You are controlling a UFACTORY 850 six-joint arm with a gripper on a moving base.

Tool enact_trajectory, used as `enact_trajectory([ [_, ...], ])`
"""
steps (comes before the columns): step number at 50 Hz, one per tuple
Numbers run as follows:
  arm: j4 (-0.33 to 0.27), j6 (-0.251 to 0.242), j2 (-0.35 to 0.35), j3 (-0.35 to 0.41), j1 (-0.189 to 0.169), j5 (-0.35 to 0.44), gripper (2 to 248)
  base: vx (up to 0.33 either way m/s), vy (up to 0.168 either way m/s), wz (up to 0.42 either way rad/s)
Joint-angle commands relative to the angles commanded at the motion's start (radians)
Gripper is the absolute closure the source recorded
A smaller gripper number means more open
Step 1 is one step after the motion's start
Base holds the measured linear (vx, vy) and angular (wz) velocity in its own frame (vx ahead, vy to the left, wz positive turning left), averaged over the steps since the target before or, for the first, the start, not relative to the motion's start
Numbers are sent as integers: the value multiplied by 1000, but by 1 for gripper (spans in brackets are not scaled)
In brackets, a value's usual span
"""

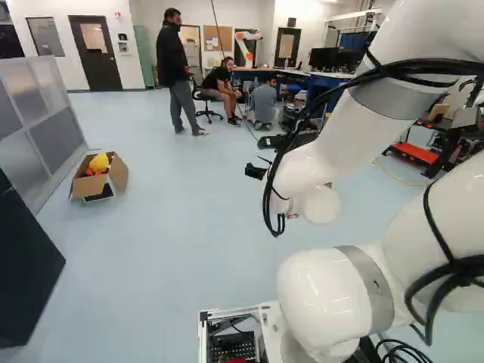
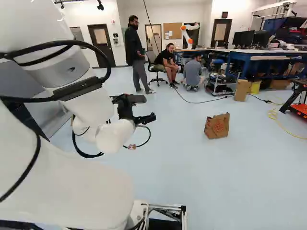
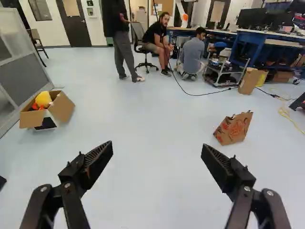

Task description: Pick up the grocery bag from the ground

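Paper grocery bag (image 3: 233, 129), brown, printed, its top edge uneven; standing on the floor (image 3: 152, 117), ahead of the end effector (image 3: 157, 145) and off to its right, well apart from it. End effector: released, fingers spread wide, nothing between them. Step in hand, as judged: the approach. Recommended handling: swing or drive toward the right until the bag lies squarely between the fingers, then descend with the opening kept wide; set one finger to either side of the upper paper, close gently, lift straight up. Hazards: a low advance could topple the bag or push it away; a hard squeeze could crease or tear thin paper. Pose: arm (image 2: 62, 177) extended forward, bent at its joints, end effector raised above the floor, facing ahead rather than straight down; wrist to be lowered and pitched downward for the grasp.
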Motion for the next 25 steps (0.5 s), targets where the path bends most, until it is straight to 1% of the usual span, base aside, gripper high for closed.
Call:
enact_trajectory([
  [4, 0, 0, 0, 0, 0, 0, 3, 210, -42, -230],
  [8, 0, 0, 0, 0, 0, 0, 3, 225, -73, -357],
  [17, 0, 0, 0, 0, 0, 0, 3, 238, -80, -400],
  [25, 0, 0, 0, 0, 0, 0, 3, 257, -89, -464],
])
